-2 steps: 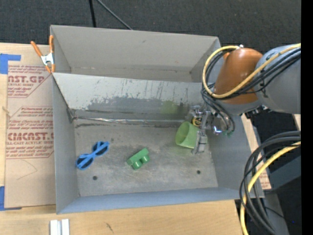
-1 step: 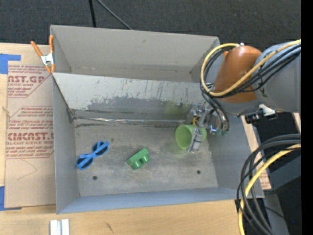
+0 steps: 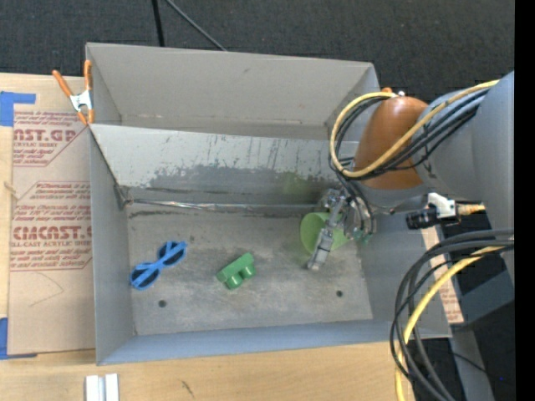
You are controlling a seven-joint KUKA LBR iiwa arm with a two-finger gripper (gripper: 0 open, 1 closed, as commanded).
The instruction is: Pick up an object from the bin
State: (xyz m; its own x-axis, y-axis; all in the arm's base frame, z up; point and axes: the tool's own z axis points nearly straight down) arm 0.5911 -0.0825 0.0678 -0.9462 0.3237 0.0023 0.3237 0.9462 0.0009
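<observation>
My gripper reaches down into the right part of the bin, its tip close to the floor. A pale green rounded thing, like a small cup or scoop, lies right against the gripper's left side; whether it is gripped I cannot make out. A bright green blocky piece rests on the floor in the middle, well to the gripper's left. A blue thing shaped like a pair of glasses lies at the left of the bin.
The arm with its orange cover and yellow cables hangs over the bin's right wall. Bare floor stretches between the green block and the gripper and along the front wall.
</observation>
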